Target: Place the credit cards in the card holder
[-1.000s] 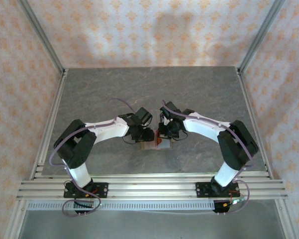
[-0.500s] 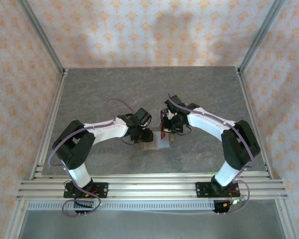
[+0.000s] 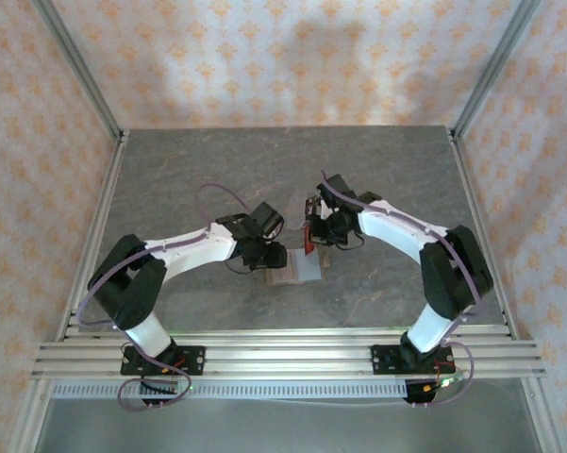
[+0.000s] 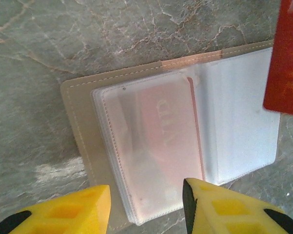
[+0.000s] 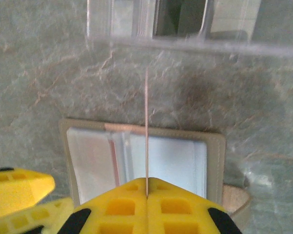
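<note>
Grip: right gripper [image 5: 147, 184] pressed shut on a red card [image 5: 146, 122]. Its own wrist view shows the card edge-on, as a thin upright line rising from between the yellow fingertips. The left wrist view gives the card's broad red face [image 4: 285, 58] at the upper right, hanging over the right-hand page of the wallet [image 4: 78, 126]; whether it touches the page I cannot tell.

Left gripper [image 4: 146, 207]: fingers apart, nothing between them, poised over the wallet's near edge.

Wallet lies open and flat on the grey marbled table [image 4: 63, 39], tan border showing around clear plastic sleeves [image 4: 234, 131]. The left wrist view shows a pink card [image 4: 166, 131] already inside the left sleeve, with faint lettering. From the right wrist this reads only as a pinkish strip.

Beyond the wallet, the right wrist view shows a clear rack [image 5: 136, 24] standing on the table, apart from the wallet.

Overhead: both grippers [image 3: 264, 255] [image 3: 311, 234] meet at the table's centre, with the wallet [image 3: 300, 269] just below them.
</note>
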`<control>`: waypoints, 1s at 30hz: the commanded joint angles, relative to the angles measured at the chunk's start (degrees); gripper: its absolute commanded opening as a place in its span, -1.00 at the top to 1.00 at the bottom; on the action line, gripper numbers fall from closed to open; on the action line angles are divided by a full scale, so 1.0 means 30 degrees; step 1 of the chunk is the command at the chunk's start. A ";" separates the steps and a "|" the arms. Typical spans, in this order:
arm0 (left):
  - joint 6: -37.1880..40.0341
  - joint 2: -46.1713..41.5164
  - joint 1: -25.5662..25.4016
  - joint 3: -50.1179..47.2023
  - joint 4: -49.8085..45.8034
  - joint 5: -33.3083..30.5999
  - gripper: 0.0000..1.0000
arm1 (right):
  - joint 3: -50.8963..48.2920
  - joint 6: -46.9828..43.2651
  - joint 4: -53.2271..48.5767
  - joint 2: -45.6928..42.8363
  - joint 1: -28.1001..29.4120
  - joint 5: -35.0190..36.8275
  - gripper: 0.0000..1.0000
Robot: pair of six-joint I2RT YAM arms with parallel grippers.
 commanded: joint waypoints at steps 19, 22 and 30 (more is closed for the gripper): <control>0.1436 0.2815 -0.0917 0.2708 -0.3555 -0.3680 0.08 | -0.5646 0.1786 0.8360 -0.2465 0.0793 -0.2683 1.00; 0.1284 0.3046 -0.0975 0.2324 -0.3373 -0.3904 0.09 | -0.5646 0.1733 0.8469 -0.2499 0.0792 -0.2818 1.00; 0.0832 0.3026 -0.0974 0.1323 -0.2923 -0.4125 0.14 | -0.5691 0.1606 0.8862 -0.1939 0.0777 -0.2929 1.00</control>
